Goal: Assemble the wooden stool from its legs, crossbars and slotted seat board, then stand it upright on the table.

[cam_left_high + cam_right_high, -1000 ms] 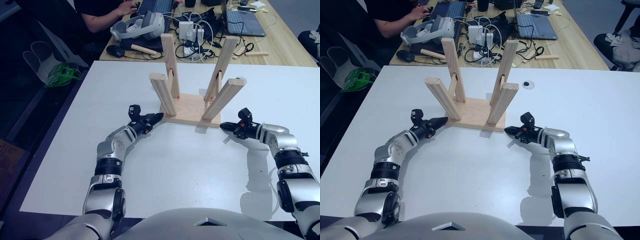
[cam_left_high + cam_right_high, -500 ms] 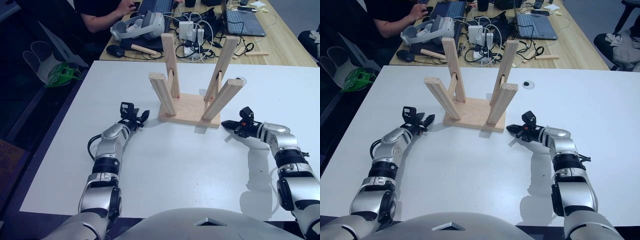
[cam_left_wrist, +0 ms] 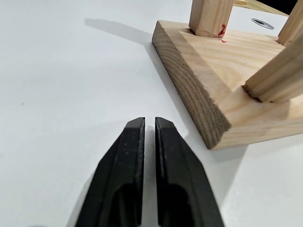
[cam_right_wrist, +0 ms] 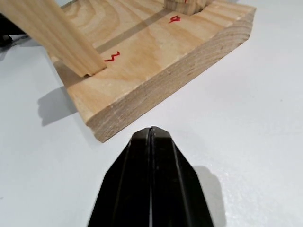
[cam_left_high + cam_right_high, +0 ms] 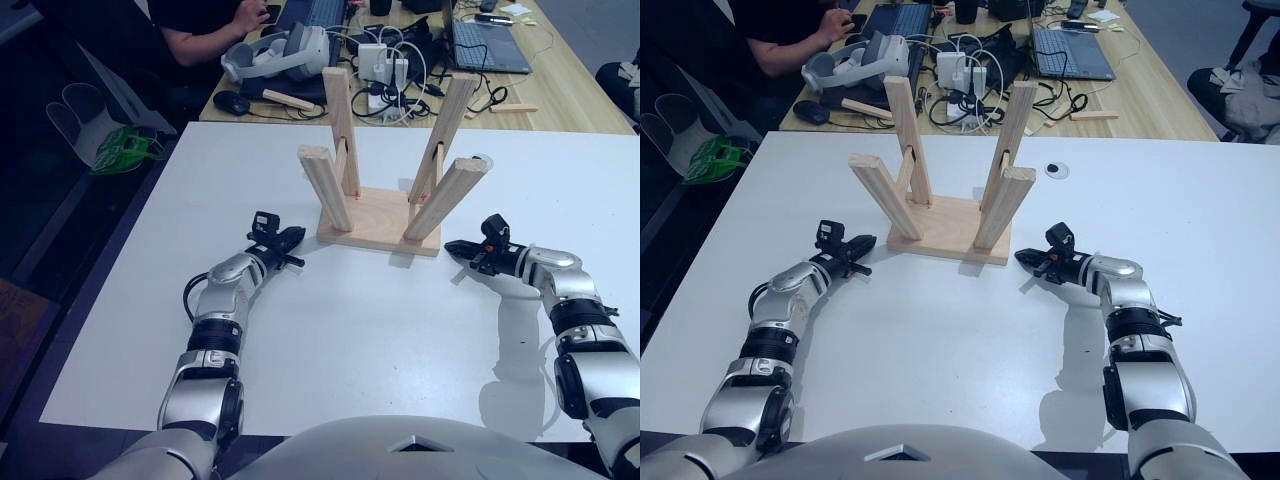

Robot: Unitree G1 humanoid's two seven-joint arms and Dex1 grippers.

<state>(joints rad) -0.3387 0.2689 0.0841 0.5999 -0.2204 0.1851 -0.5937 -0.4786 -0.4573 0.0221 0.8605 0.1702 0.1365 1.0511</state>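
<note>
The wooden stool stands upside down on the white table. Its seat board lies flat and its legs point up, two splaying toward me. My left gripper rests on the table a short way left of the board's near left corner. Its fingers are nearly shut, with a thin slit between them and nothing held. My right gripper lies just right of the board's near right corner, its fingers pressed shut and empty.
A wooden desk behind the table carries laptops, a headset, cables and loose wooden pieces. A small round disc lies on the table right of the stool. The near half of the table is bare.
My left gripper pulled away from the board's left edge, was open half a second ago, and has now nearly shut and edged back toward the board. The right gripper drifted slightly right.
</note>
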